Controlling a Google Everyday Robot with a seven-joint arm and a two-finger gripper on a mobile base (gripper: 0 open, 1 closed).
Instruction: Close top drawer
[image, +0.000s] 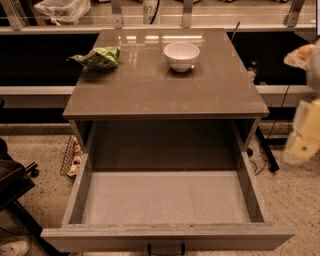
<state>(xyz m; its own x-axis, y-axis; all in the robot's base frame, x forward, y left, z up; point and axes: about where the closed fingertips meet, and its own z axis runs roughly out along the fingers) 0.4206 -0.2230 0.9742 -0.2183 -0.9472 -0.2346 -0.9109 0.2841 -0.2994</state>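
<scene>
One top drawer (165, 200) stands pulled far out; blurred gripper (304, 139) hangs right, grip untellable.

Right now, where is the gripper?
The gripper is at the camera view's far right edge, to the right of the cabinet, not touching the open top drawer.

A grey cabinet's glossy top (165, 90) catches strips of overhead light in a workroom with a pale speckled floor (45, 145). Behind it runs a long pale counter (260, 20) on metal uprights, dark below, with a clear plastic bag (60, 9) at its left end. A wire basket (69, 157) sits on the floor left of the cabinet, near a black chair base (15, 187). Dark cables (263, 150) trail on the right, where the gripper (304, 142) hangs at the frame's edge.
</scene>
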